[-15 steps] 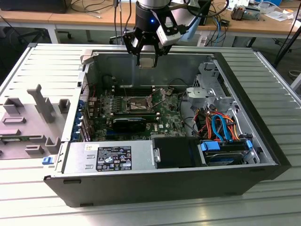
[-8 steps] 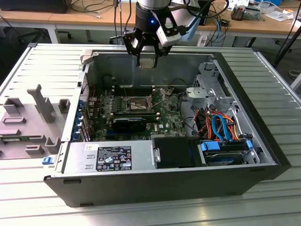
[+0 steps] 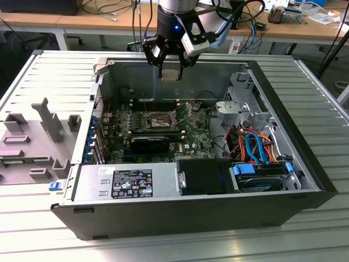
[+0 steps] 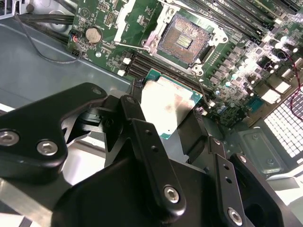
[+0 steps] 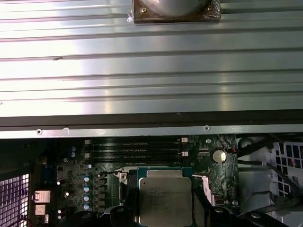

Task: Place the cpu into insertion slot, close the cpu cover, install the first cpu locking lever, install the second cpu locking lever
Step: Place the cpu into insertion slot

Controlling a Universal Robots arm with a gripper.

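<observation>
My gripper (image 3: 170, 70) hangs over the back wall of the open computer case (image 3: 305, 180), shut on the cpu (image 3: 170, 75). In both wrist views the cpu (image 4: 168, 106) (image 5: 165, 201) is a flat silver-topped square with a green edge, pinched between the black fingers (image 4: 137, 127). The insertion slot (image 4: 182, 41) lies uncovered on the green motherboard (image 4: 142, 14), its dark pin field bare inside a silvery rim. In the exterior view the insertion slot (image 3: 156, 120) sits below the gripper and nearer the camera. A thin wire lever (image 4: 202, 92) sticks up beside the slot.
A long black card (image 3: 150, 143) lies just in front of the slot. The power supply (image 3: 125, 183) fills the left part of the case's near side. A drive cage (image 3: 245, 103) and coloured cables (image 3: 253, 147) crowd the exterior view's right. A grey plastic fixture (image 3: 38, 136) rests outside on the left.
</observation>
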